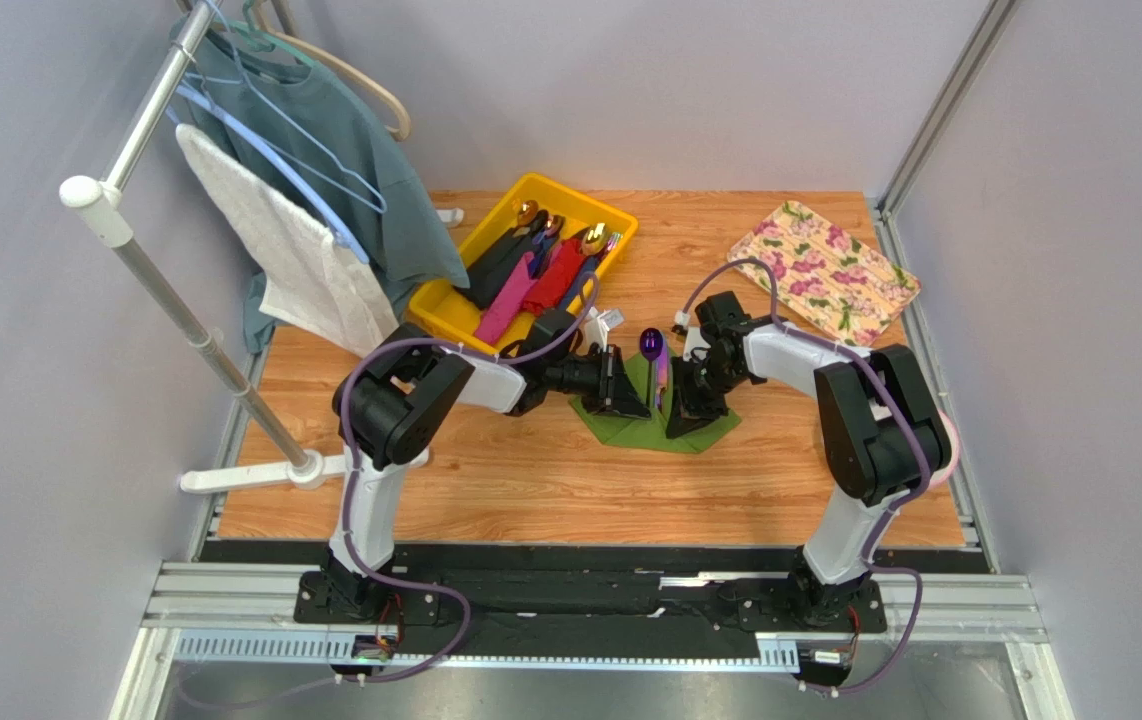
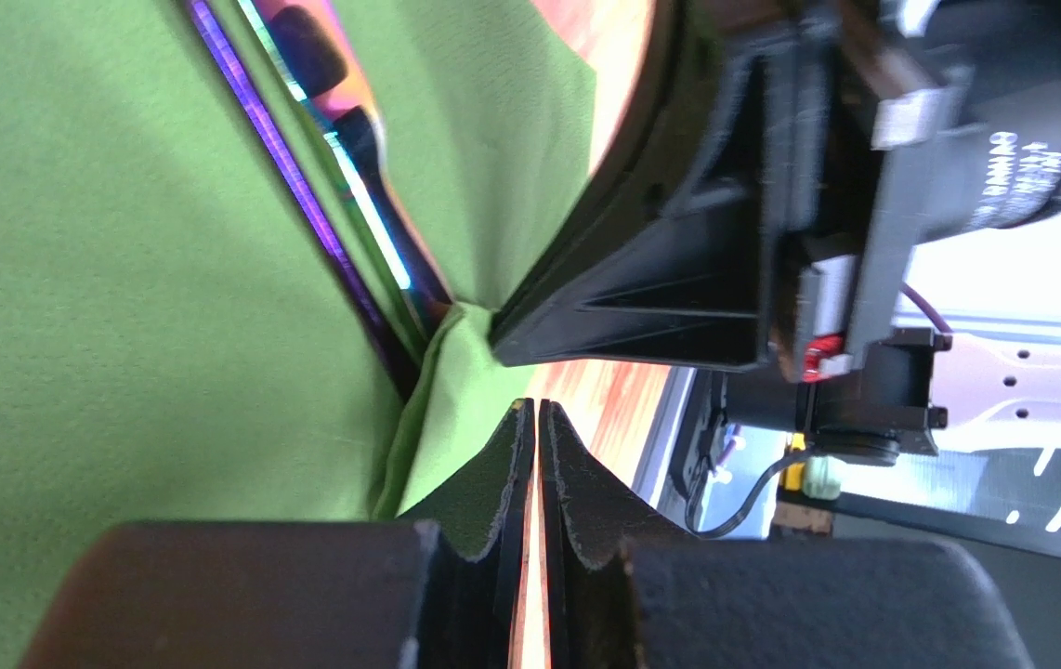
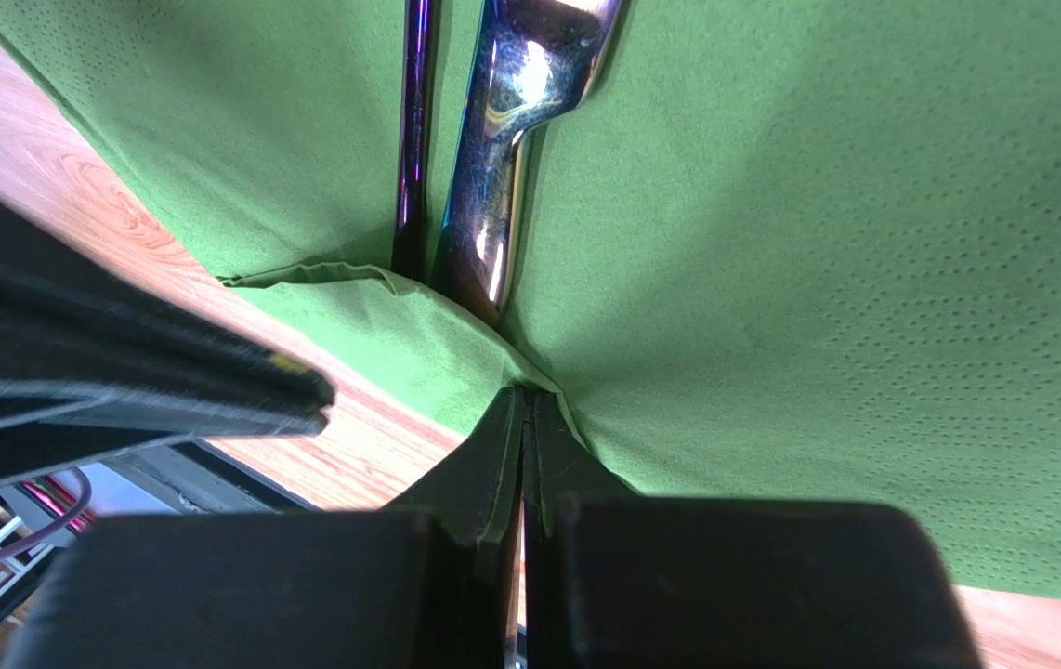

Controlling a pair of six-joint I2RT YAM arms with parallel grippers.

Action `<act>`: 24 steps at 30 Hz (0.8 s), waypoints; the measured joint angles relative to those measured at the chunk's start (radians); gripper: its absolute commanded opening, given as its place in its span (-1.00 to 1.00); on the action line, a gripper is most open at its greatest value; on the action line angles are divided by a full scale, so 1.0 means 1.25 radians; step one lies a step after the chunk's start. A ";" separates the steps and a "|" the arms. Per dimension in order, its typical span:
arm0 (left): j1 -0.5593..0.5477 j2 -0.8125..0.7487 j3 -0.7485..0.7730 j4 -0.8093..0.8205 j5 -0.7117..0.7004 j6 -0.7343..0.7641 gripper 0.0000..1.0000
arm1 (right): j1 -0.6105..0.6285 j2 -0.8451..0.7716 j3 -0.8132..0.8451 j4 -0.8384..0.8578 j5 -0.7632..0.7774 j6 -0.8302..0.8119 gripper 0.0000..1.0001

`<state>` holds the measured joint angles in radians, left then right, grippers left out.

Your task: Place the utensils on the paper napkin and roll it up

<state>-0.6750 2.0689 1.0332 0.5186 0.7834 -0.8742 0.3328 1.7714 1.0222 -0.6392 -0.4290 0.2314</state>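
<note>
the napkin (image 1: pixel 652 432) lay flat in the middle of the table (image 1: pixel 532 480), and you had two utensils (image 1: pixel 654 348) on it. they lay side by side down its centre, and the purple head of one stuck out past the napkin's far edge. the right wrist view showed them as a thin purple handle (image 3: pixel 415 126) and a shiny iridescent piece (image 3: pixel 515 126) close beside it. so the placing looked at least partly done. more utensils (image 1: pixel 540 270) sat in the yellow tray (image 1: pixel 450 312) beyond the napkin to its far left, and i couldn't say how many you meant to bring over. the roll had barely begun: only the near edge of the napkin was puckered and lifted over the handle ends, and the rest lay unrolled.

both arms reached in low over the napkin, one from each side, wrists bent down so the tips met at that near edge. your right gripper (image 3: pixel 522 411) was closed tight on the paper, with creases running into its tips. your left gripper (image 2: pixel 535 418) was pressed down to a bare slit just beside the raised fold. i couldn't tell whether it had any paper in it.
</note>
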 measured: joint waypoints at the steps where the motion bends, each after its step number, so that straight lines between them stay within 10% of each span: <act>1: 0.000 0.005 0.000 0.004 0.000 -0.004 -0.79 | 0.000 0.000 0.000 0.000 0.000 0.000 -1.00; 24: -0.026 0.082 0.023 0.059 -0.009 -0.065 -0.80 | 0.000 0.000 0.000 0.000 -0.002 0.000 -1.00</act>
<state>-0.7071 2.1719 1.0615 0.5926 0.7723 -0.9558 0.3328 1.7714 1.0222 -0.6392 -0.4313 0.2314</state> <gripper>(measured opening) 0.110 0.006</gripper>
